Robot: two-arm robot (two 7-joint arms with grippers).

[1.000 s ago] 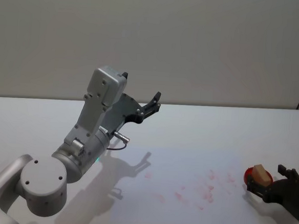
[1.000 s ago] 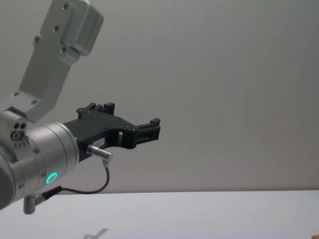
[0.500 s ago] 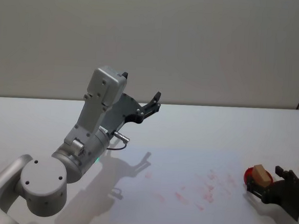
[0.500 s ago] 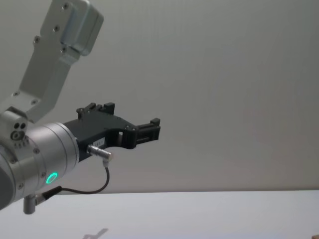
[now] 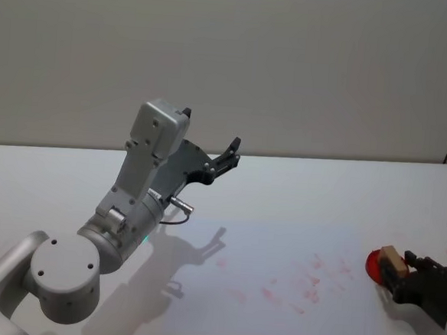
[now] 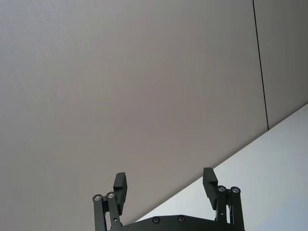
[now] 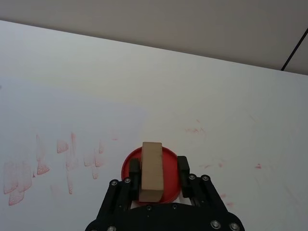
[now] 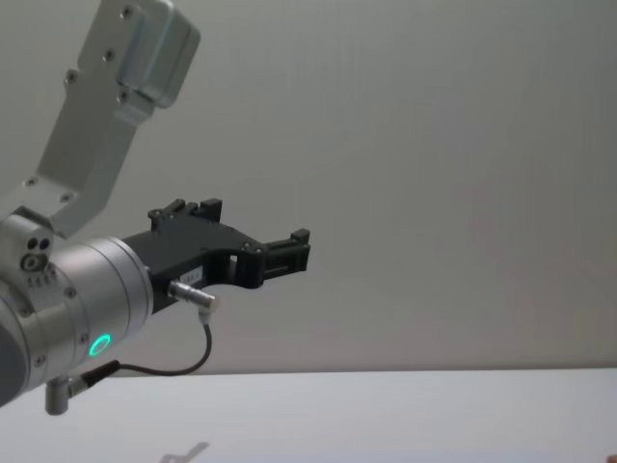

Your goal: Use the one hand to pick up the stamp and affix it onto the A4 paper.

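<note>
Head view: the stamp (image 5: pixel 392 259) is seen on a red ink pad (image 5: pixel 372 264), lower right, just off the A4 paper (image 5: pixel 279 252), with the right gripper (image 5: pixel 402 270) set around it.
Right wrist view: jaws part-open astride the stamp, gap on one side, nothing clamped.
Left wrist and chest views: left gripper (image 6: pixel 163 185) raised, wide open, empty.
Grasp judged unfinished; lifting and stamping are left.

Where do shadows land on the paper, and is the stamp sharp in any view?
Head view: the raised left claw's shadow crosses the A4 paper's left edge, clear of the right claw; no glare. Right wrist view: the stamp is sharp and evenly lit between the fingers, over the red ink pad.
</note>
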